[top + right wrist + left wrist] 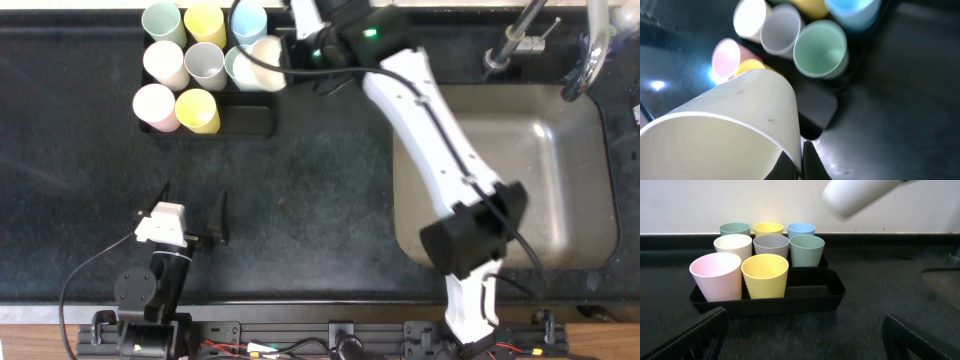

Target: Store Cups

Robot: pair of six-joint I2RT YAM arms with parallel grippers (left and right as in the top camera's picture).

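A black tray at the counter's back left holds several cups in pastel colours, among them a pink cup and a yellow cup in its front row. The front right slot is empty. My right gripper is shut on a cream cup, which hangs tilted above the tray's right side, over the green cup and the empty slot. The cream cup is seen in the air from the left wrist. My left gripper stands open near its base, facing the tray.
A steel sink takes up the right of the counter, with a tap behind it. The right arm stretches diagonally from its base over the sink's left edge. Dark counter lies between the tray and the left gripper.
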